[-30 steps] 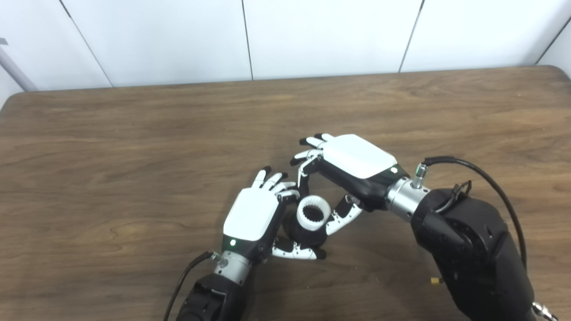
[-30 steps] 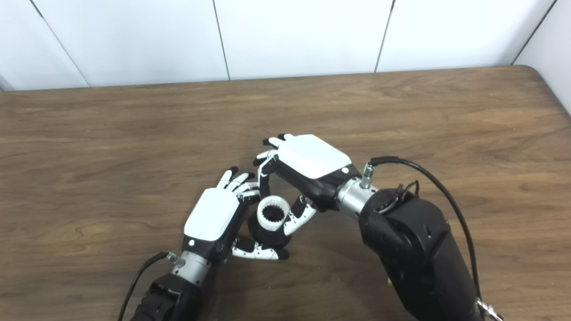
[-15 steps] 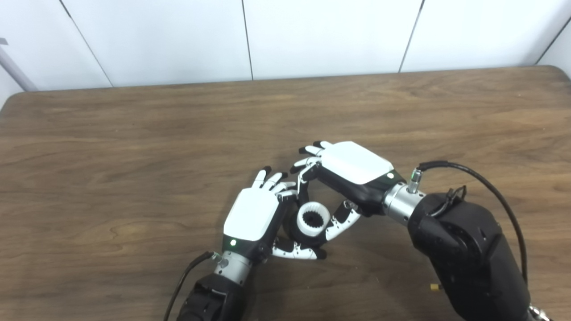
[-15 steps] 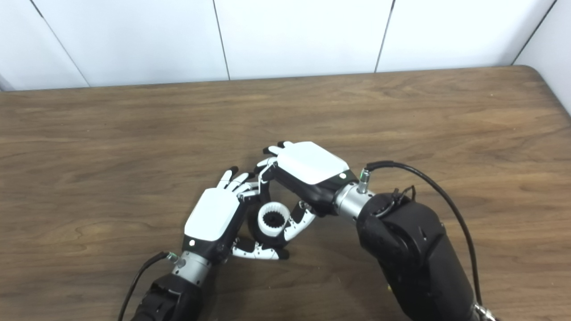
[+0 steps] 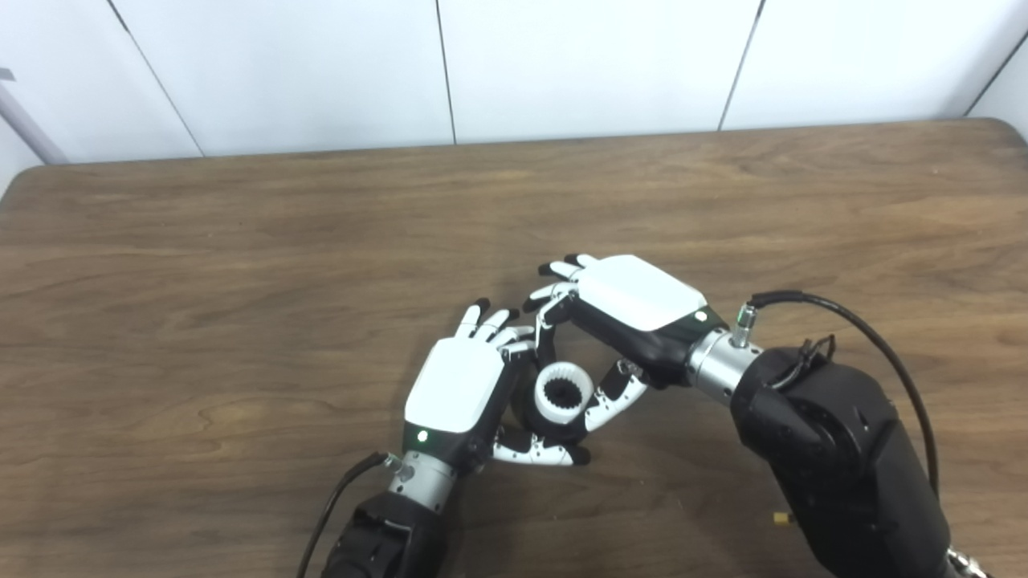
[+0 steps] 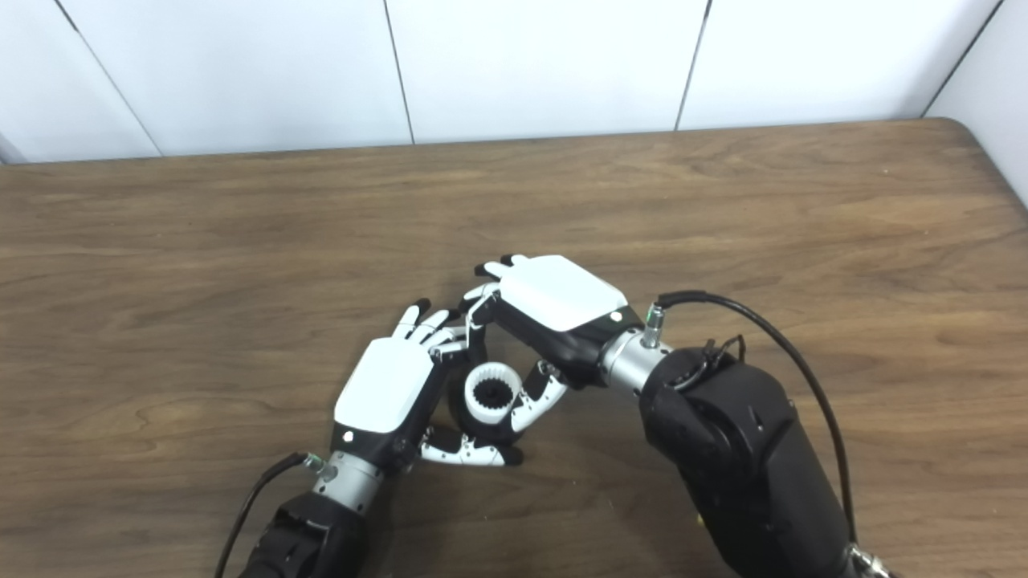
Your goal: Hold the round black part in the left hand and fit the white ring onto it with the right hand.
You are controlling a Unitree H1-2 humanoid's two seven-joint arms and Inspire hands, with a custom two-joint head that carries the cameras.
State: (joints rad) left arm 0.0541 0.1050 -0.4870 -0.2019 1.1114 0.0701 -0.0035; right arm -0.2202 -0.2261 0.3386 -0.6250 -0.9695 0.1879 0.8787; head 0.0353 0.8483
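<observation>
Two parts meet between my hands: the white ring [image 5: 564, 392], toothed inside, sits on top of the round black part [image 5: 536, 421], which my left hand [image 5: 462, 389] cups from the left with its thumb curled underneath. My right hand [image 5: 622, 309] reaches in from the right, pinching the ring's outer wall between a fingertip on the far side and my thumb on the near side, so it is closed on the ring. Whether the ring is fully seated I cannot tell; the black part is mostly hidden under it. Both pieces look like rigid, light plastic, smooth enough to slip, so I judge the best hold is on the ring's outside rim, pressing straight down and evenly to avoid cocking it. Beneath my hands lies a brown wooden table [image 5: 241, 265], otherwise bare as far as I can see, and beyond its far edge stands a plain white panelled wall [image 5: 321, 64].
</observation>
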